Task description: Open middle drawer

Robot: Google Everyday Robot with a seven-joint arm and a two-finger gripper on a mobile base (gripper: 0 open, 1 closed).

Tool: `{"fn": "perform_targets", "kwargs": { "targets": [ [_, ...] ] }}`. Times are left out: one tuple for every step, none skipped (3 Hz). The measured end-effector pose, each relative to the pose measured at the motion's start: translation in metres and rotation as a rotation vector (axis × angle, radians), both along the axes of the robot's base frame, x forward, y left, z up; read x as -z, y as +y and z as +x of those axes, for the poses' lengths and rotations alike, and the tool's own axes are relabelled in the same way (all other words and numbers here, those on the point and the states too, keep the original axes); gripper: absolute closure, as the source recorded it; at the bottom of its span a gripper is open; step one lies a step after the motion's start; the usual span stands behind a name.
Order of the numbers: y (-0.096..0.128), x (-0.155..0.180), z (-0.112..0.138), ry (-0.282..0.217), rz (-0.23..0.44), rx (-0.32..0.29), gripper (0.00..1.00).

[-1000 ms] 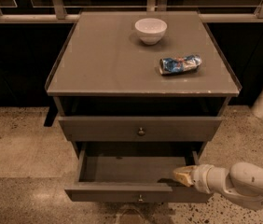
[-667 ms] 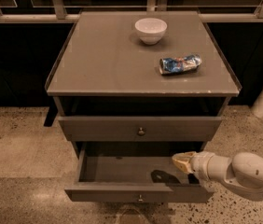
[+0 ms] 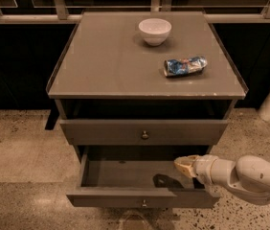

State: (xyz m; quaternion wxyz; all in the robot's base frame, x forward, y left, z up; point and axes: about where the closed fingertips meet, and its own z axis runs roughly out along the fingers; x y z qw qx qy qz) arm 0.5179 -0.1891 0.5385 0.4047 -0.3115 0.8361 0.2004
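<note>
Gripper: one, and my gripper [image 3: 183,165] sits at about 4 o'clock in the view, hovering over the right end of the open drawer, just inside its front panel.
Fingers: they're partly open and still opening, with nothing held in them.
Arm: one pale arm [image 3: 250,176] comes in from the 4 o'clock edge.
Middle drawer: the middle drawer [image 3: 106,198] is at 6 o'clock, pulled well out, with its grey floor bare apart from the gripper's shadow [image 3: 166,181].
Knobs: I count two. One small round knob [image 3: 144,203] is on the middle drawer's front, and one upper knob [image 3: 145,134] is straight above it at 12 o'clock.
Drawer fronts in view: two. The upper drawer [image 3: 101,132] has a dark gap over it.
Tabletop: one grey tabletop [image 3: 106,61] carries two things.
Bowl: one white bowl [image 3: 154,30], upright, towards 12 o'clock on the tabletop.
Packet: one crumpled blue packet [image 3: 185,65] lies at 5 o'clock from the bowl, apart from it.
Floor: speckled floor [image 3: 20,143] all round.
</note>
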Motion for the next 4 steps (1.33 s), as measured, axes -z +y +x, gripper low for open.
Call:
{"fn": "perform_targets", "kwargs": {
  "targets": [
    [0.0000, 0.0000, 0.0000, 0.000, 0.000, 0.000, 0.36],
    [0.0001, 0.0000, 0.0000, 0.000, 0.000, 0.000, 0.12],
    [0.0001, 0.0000, 0.0000, 0.000, 0.000, 0.000, 0.00],
    [0.0001, 0.0000, 0.0000, 0.000, 0.000, 0.000, 0.00]
  ]
}}
